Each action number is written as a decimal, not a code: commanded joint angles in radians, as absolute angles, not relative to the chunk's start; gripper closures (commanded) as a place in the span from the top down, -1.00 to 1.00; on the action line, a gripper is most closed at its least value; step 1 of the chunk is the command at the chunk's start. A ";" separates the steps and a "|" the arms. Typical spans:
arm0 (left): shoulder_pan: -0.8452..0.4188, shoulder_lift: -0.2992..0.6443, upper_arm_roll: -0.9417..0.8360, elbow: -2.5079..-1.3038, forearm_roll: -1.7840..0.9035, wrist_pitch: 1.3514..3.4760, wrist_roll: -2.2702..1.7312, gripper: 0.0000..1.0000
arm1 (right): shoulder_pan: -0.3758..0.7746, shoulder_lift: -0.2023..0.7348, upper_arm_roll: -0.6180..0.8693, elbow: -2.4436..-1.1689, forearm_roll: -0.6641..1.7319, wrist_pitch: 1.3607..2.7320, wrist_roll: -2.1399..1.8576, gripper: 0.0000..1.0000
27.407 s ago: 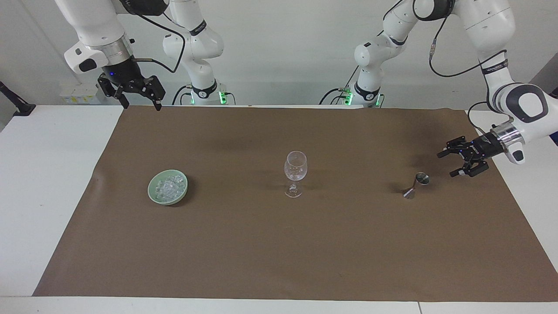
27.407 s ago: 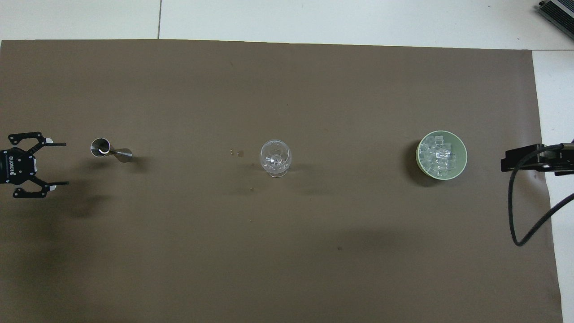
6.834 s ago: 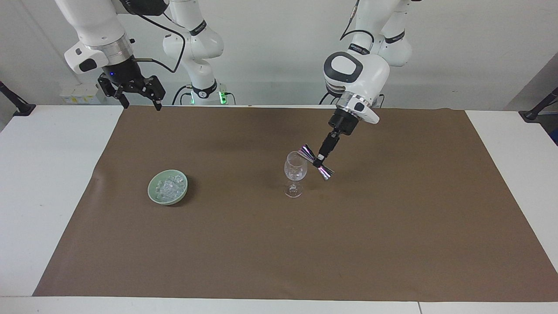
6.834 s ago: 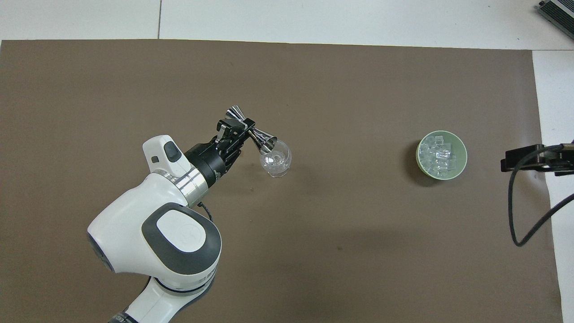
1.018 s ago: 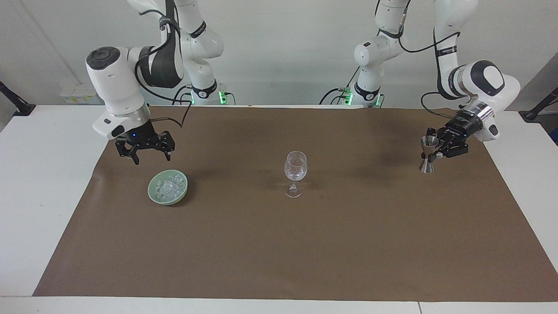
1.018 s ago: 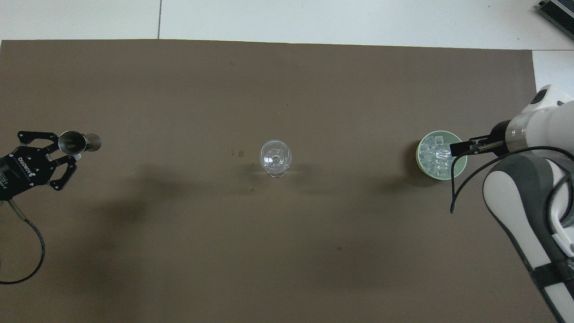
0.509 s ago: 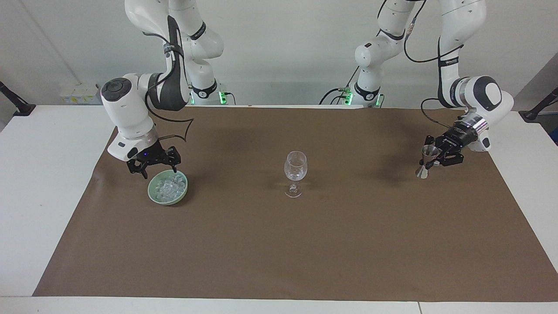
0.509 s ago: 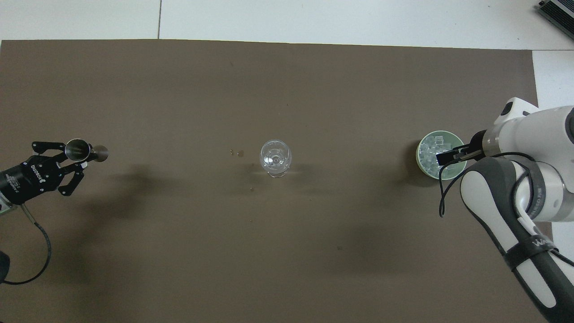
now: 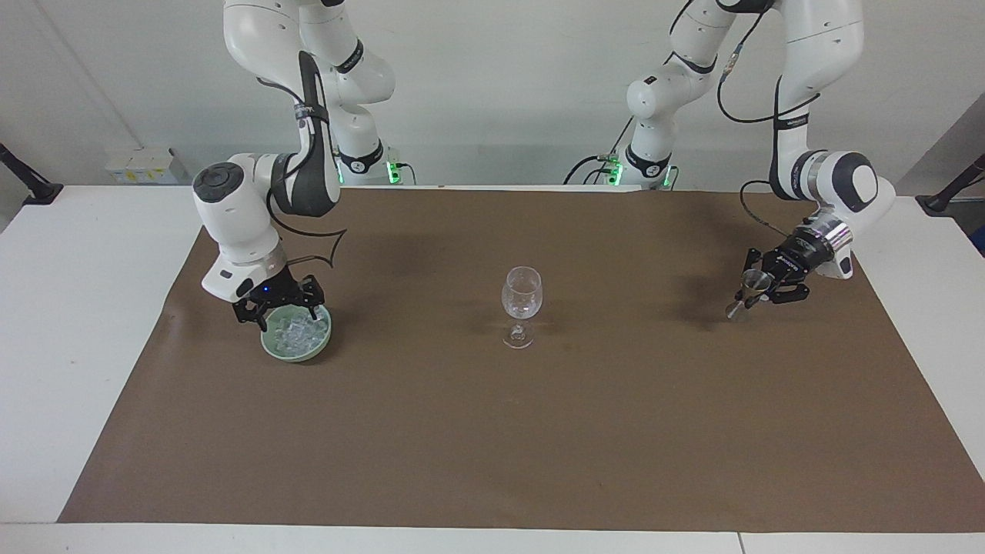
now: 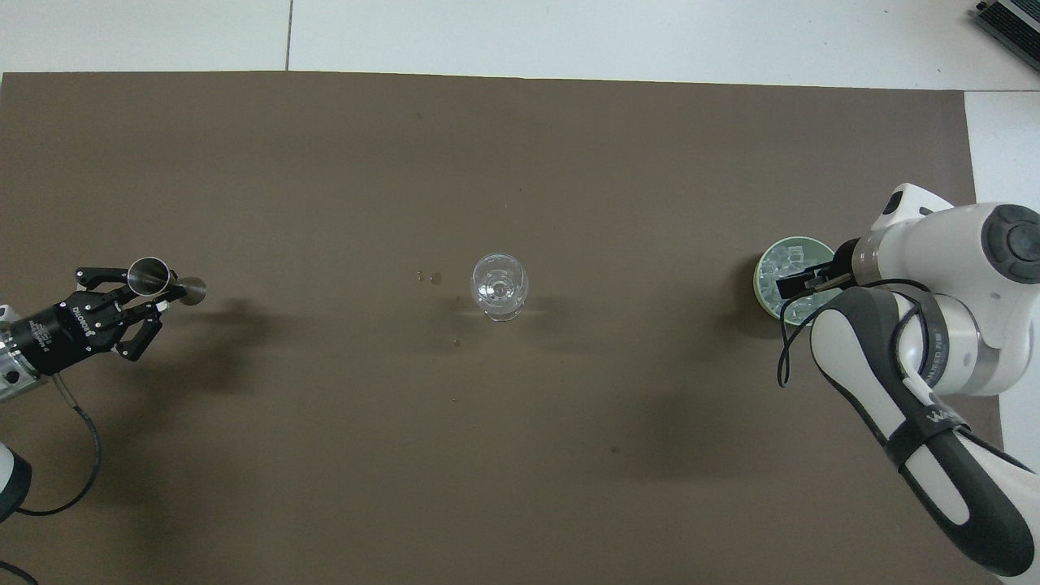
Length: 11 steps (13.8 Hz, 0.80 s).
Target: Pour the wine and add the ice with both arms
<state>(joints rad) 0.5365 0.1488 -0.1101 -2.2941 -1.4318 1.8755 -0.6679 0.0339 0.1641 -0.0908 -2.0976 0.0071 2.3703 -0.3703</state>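
Note:
A clear wine glass (image 9: 522, 296) stands upright mid-mat; it also shows in the overhead view (image 10: 499, 284). A pale green bowl (image 9: 294, 352) holds the ice (image 9: 298, 331) toward the right arm's end of the table. My right gripper (image 9: 277, 314) is open, low over the bowl, its fingers spread above the ice. In the overhead view it (image 10: 790, 286) covers part of the bowl (image 10: 760, 280) and ice (image 10: 786, 258). My left gripper (image 9: 756, 291) is shut on a steel jigger (image 9: 748, 286), tilted, its lower end above the mat. Both show overhead: gripper (image 10: 162, 296), jigger (image 10: 151, 275).
A brown mat (image 9: 539, 431) covers most of the white table (image 9: 77, 323). A few small drops (image 10: 428, 277) lie on the mat beside the glass. The right arm's black cable (image 10: 784, 357) hangs by the bowl.
The right gripper has dropped lower onto the bowl of ice. The left gripper has lifted the jigger off the mat at its own end, and the jigger now leans more.

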 commanded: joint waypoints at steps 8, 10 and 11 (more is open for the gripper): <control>0.566 0.228 -0.120 -2.267 -1.420 1.842 -0.693 -1.00 | 0.021 0.192 -0.077 -2.118 0.066 2.447 -0.416 0.48; 0.565 0.253 -0.120 -2.261 -1.420 1.841 -0.692 -1.00 | 0.021 0.192 -0.077 -2.118 0.067 2.447 -0.416 0.37; 0.565 0.259 -0.120 -2.257 -1.420 1.839 -0.692 -1.00 | 0.021 0.193 -0.077 -2.120 0.067 2.447 -0.416 0.36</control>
<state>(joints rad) 0.5498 0.2273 -0.1123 -2.2862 -1.4318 1.8685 -0.6748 0.0339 0.1926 -0.0875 -2.1087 0.0341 2.4216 -0.3759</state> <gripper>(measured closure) 0.780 0.286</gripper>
